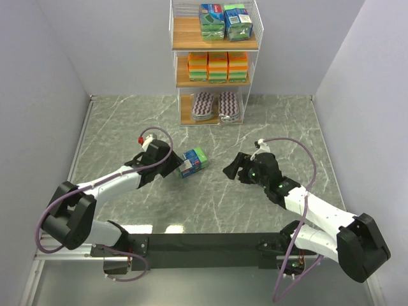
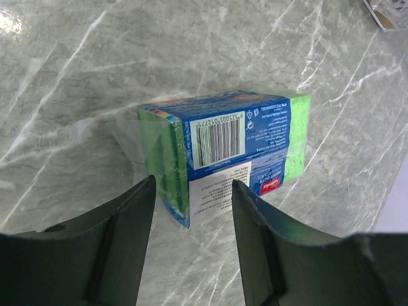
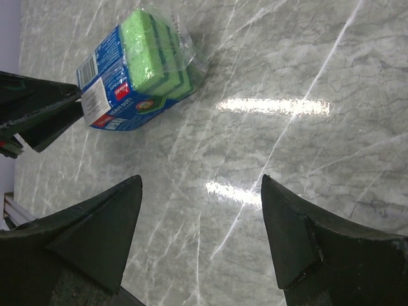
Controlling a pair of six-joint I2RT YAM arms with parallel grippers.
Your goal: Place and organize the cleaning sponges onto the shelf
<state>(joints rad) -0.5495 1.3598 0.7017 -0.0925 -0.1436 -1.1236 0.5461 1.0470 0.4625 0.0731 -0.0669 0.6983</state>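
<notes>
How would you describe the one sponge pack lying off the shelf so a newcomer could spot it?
On the grey marbled table, in front of the shelf, one pack lies by the left fingers. It alone is off the shelf: blue-printed wrap, green sponges.

The top camera looks down from high above the near edge of the grey marbled tabletop [image 1: 127,121] toward the tall white wire shelf with brown boards [image 1: 183,29] at the far wall. The left wrist camera sits low, close to the blue-green wrapped sponge pack [image 2: 223,140]. The right wrist camera faces left, farther off. All three views share that pack.
</notes>
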